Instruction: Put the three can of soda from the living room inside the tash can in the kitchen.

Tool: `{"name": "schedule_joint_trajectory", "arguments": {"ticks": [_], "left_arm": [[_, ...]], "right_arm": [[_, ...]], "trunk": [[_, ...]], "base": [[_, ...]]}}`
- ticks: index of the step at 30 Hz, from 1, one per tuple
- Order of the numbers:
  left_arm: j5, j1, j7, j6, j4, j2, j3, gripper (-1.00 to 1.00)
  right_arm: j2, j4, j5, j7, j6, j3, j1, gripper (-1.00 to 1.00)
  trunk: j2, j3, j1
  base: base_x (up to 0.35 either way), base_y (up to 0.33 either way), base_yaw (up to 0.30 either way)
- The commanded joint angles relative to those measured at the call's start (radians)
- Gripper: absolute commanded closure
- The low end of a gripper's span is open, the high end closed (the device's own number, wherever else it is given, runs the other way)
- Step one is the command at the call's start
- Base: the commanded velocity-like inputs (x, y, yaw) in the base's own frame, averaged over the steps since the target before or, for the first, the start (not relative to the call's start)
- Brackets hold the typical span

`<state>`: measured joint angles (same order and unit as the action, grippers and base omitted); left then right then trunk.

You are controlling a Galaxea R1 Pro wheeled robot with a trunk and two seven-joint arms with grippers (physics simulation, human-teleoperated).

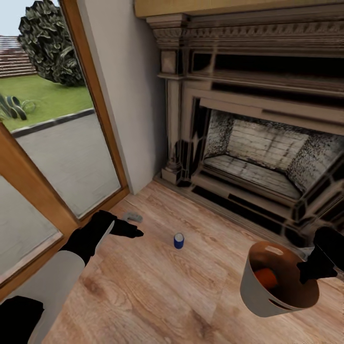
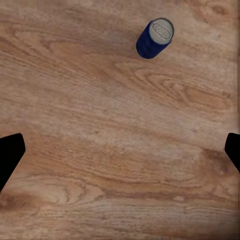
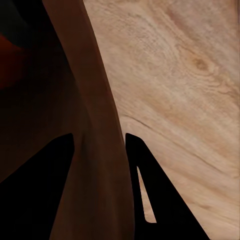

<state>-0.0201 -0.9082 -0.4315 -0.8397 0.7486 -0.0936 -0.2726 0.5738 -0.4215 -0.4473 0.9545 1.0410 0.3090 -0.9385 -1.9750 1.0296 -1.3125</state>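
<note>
A dark blue can of soda (image 1: 178, 240) with a silver top stands upright on the light wood floor in front of the fireplace; the left wrist view shows the same can (image 2: 155, 37) ahead of the fingers. My left gripper (image 1: 135, 232) hovers just to its left, open and empty, with its fingertips (image 2: 10, 156) wide apart. The grey trash can (image 1: 260, 298) hangs at the lower right with my right gripper (image 1: 309, 268) shut on its rim; the bin wall (image 3: 95, 125) sits between those fingers. One orange can (image 1: 265, 278) lies inside the brown interior.
The dark ornate fireplace (image 1: 258, 143) fills the wall ahead. A wood-framed glass door (image 1: 71, 157) stands at the left, with a small grey object (image 1: 133, 217) on the floor near its base. Wood plank floor stretches between me and the hearth.
</note>
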Motion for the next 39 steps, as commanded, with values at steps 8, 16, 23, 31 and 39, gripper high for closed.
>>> {"name": "schedule_joint_trajectory", "arguments": {"ticks": [8,16,23,31,39], "left_arm": [[0.002,0.0,0.0,-0.033,0.005,0.0,0.0,-1.0],[-0.001,0.0,0.0,-0.037,0.002,0.001,0.0,-1.0],[0.003,0.0,0.0,-0.037,0.004,0.001,0.0,-1.0],[0.005,0.0,0.0,-0.036,0.002,0.001,0.0,-1.0],[-0.001,0.0,0.001,-0.037,0.0,0.001,-0.005,-1.0]], "right_arm": [[0.003,0.001,0.013,0.0,0.006,-0.003,-0.001,1.0],[0.01,0.006,0.015,0.0,0.006,-0.005,-0.002,1.0],[0.012,0.007,0.015,0.0,0.006,-0.005,-0.001,1.0],[0.012,0.008,0.015,0.0,0.006,-0.005,-0.003,1.0],[0.012,0.009,0.015,0.0,0.006,-0.005,-0.005,1.0]], "trunk": [[0.0,-0.009,0.0],[0.0,-0.019,0.0],[0.0,-0.027,0.0],[0.0,-0.037,0.0],[0.0,-0.047,0.0]], "base": [[0.095,0.0,-0.195],[0.098,0.0,-0.193],[0.064,0.0,-0.188],[0.075,0.057,-0.187],[-0.091,0.214,-0.187]]}}
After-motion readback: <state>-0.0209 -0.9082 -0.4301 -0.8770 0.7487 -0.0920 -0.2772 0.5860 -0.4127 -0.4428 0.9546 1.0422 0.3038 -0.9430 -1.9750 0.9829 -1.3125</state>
